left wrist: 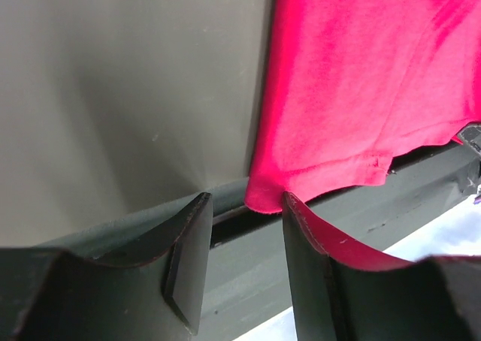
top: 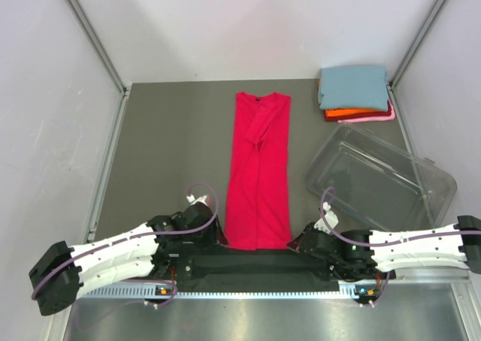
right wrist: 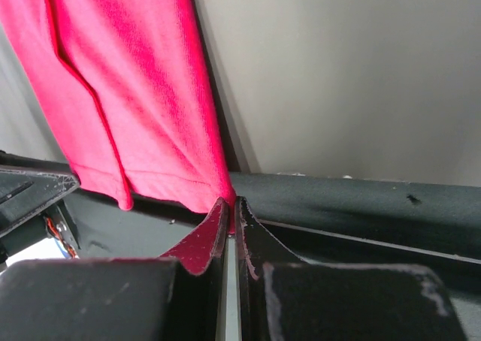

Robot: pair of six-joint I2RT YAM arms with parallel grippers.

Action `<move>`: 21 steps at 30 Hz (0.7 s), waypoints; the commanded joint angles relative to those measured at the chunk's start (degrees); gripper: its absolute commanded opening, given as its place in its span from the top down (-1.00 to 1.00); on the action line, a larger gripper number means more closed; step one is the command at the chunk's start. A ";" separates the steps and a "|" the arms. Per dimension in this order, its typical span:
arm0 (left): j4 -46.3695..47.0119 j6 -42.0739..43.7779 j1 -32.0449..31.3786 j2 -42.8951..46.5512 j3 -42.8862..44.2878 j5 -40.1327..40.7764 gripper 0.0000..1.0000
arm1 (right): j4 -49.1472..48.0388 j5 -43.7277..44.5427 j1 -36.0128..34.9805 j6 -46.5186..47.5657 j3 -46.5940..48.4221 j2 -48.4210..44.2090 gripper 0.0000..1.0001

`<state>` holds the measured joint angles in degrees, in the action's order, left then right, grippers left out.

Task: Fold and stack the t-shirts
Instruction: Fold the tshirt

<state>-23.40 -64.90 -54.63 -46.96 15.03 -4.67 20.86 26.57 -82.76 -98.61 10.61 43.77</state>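
Grey table (top: 165, 146) was spread with a long red shirt (top: 259, 172). Its near hem was pinched by the right gripper (right wrist: 231, 203); the left gripper (left wrist: 246, 200) was held apart at the hem's left corner.

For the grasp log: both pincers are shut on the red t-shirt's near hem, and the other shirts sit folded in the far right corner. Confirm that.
Not quite. The left pincer is open, its fingers apart at the hem corner of the red t-shirt, as the left wrist view shows. Only the right pincer is shut on the hem. The rest stands.
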 commanded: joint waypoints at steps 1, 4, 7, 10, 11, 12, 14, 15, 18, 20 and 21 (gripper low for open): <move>5.90 -1.98 -0.39 0.03 -1.84 0.01 0.06 | -0.47 1.47 -1.00 -0.01 -0.15 -0.70 0.99; 6.96 -2.33 -0.48 -0.59 -2.72 0.09 0.12 | -0.38 1.47 -1.00 -0.01 -0.06 -1.14 0.99; 6.96 -2.16 -0.48 -0.59 -2.11 0.80 0.30 | -0.56 1.65 -0.91 -0.01 -0.06 -1.41 0.99; 6.44 -1.46 -0.48 -0.50 -0.62 1.33 0.75 | -0.56 1.47 -0.91 0.96 0.29 -2.02 1.00; 6.09 -1.28 -0.48 -0.50 -0.09 1.15 0.89 | -0.12 1.38 -0.91 1.57 0.90 -2.28 1.00; 5.13 -1.19 -0.48 -0.50 0.52 1.06 1.00 | 0.23 1.30 -0.91 1.75 1.16 -2.46 1.00; 4.07 -1.01 -0.56 -0.33 2.11 0.97 1.00 | 1.46 0.86 -0.91 2.36 1.95 -3.60 1.00; 3.37 -1.01 -0.65 -0.06 2.55 1.24 1.00 | 2.24 0.77 -1.00 2.28 2.22 -3.95 1.00; 0.55 -1.72 -1.35 1.08 3.87 2.55 1.00 | 3.66 0.42 -1.52 2.63 2.48 -5.88 1.00; -0.33 -2.33 -1.79 1.78 4.40 2.47 1.00 | 4.10 0.24 -1.61 3.24 2.75 -6.94 1.00; -0.33 -2.51 -1.97 1.96 4.57 2.38 1.00 | 4.45 0.15 -1.87 3.33 2.92 -7.29 1.00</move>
<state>-21.91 -66.48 -55.83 -46.17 17.19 -3.46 23.73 26.48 -83.15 -96.90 10.61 37.80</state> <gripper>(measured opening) 0.012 0.013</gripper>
